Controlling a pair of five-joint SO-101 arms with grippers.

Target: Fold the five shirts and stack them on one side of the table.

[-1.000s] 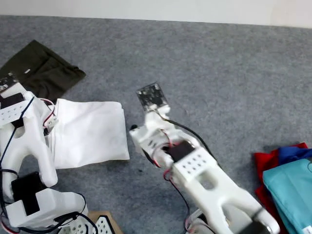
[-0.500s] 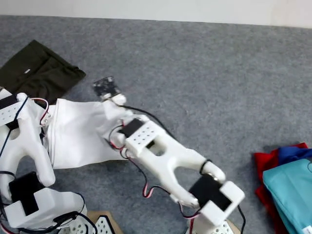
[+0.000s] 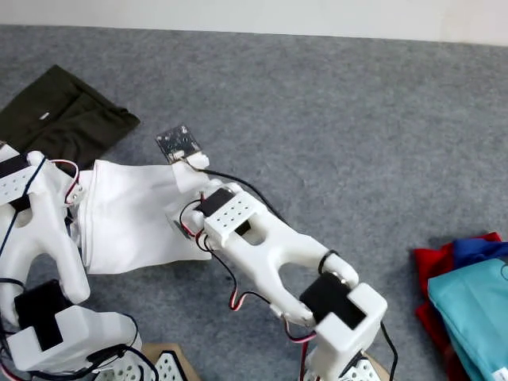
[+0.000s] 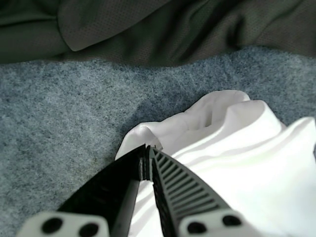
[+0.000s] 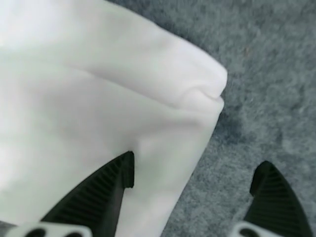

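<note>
A white shirt (image 3: 131, 218) lies partly folded on the grey carpet at the left. My left gripper (image 4: 148, 159) is shut on its left edge, pinching a fold of white cloth (image 4: 207, 126). My right arm (image 3: 238, 226) stretches across the shirt's right side. There my right gripper (image 5: 192, 180) is open astride a corner of the white shirt (image 5: 98, 98), one finger (image 5: 111, 185) over the cloth, the other (image 5: 269, 192) over bare carpet. A dark green shirt (image 3: 67, 115) lies crumpled behind the white one, also seen as dark cloth (image 4: 148, 24) just beyond the left gripper.
A pile of red, blue and teal shirts (image 3: 468, 298) sits at the right edge. Grey carpet (image 3: 357, 135) covers the middle and back of the table. A pale wall (image 3: 254, 12) runs along the far edge.
My right arm has swung left from mid-table to the white shirt's right edge, and is still moving. The left arm shifted slightly left, still holding the shirt.
</note>
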